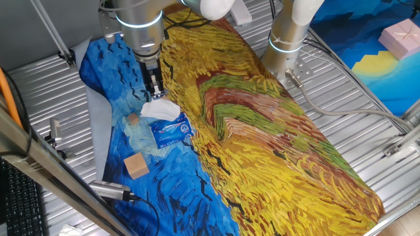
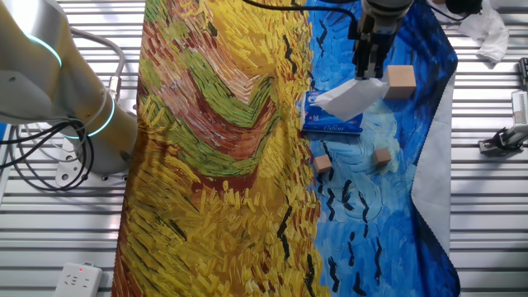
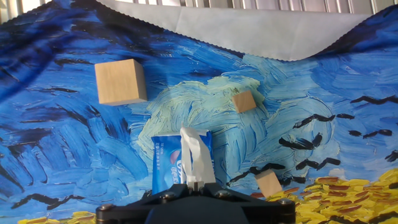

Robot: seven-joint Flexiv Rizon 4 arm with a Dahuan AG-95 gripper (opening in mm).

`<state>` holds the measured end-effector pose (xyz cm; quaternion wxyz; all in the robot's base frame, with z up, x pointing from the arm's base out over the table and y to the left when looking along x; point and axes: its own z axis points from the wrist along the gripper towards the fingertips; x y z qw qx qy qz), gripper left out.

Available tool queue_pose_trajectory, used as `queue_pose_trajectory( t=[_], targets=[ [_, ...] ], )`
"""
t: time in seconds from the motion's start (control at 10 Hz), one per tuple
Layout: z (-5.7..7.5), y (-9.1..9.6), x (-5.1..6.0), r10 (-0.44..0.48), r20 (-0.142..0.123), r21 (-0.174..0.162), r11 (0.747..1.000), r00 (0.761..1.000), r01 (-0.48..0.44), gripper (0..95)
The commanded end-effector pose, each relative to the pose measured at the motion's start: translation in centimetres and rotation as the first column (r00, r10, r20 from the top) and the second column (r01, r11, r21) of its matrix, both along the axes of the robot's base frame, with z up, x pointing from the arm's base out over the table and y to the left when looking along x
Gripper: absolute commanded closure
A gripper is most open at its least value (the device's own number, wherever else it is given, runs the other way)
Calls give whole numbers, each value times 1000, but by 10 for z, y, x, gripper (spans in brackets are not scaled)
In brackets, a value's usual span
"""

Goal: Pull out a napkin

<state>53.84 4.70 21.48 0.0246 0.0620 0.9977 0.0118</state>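
A white crumpled napkin [image 1: 159, 109] [image 2: 353, 96] [image 3: 194, 155] hangs free above the small blue tissue pack [image 1: 170, 131] [image 2: 331, 122] [image 3: 165, 167] lying on the painted cloth. My gripper [image 1: 155, 94] [image 2: 369, 70] [image 3: 194, 185] hangs well above the pack, shut on the napkin's upper end. In the hand view the sheet runs as a narrow white strip down from the black jaws, which stand close together at the bottom edge.
Tan wooden cubes lie around the pack: a large one [image 1: 136, 165] [image 2: 401, 81] [image 3: 120, 81] and smaller ones [image 3: 244, 101] [image 3: 269, 183] [image 2: 322, 164]. The cloth's grey underside [image 3: 249, 28] is folded over at one edge. A second robot base [image 1: 289, 39] stands on the metal table.
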Motion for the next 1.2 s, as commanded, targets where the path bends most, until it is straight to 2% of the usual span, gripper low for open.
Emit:
queue_pose_trajectory(
  t=[0.1, 0.5, 0.7, 1.2],
  targets=[
    [0, 0, 0, 1, -2, -3, 1000, 1000, -1, 950],
    [0, 0, 0, 3, -3, -4, 1000, 1000, -3, 950],
    [0, 0, 0, 30, 7, -16, 999, 1000, -30, 950],
    [0, 0, 0, 77, 9, -16, 997, 997, -77, 950]
  ],
)
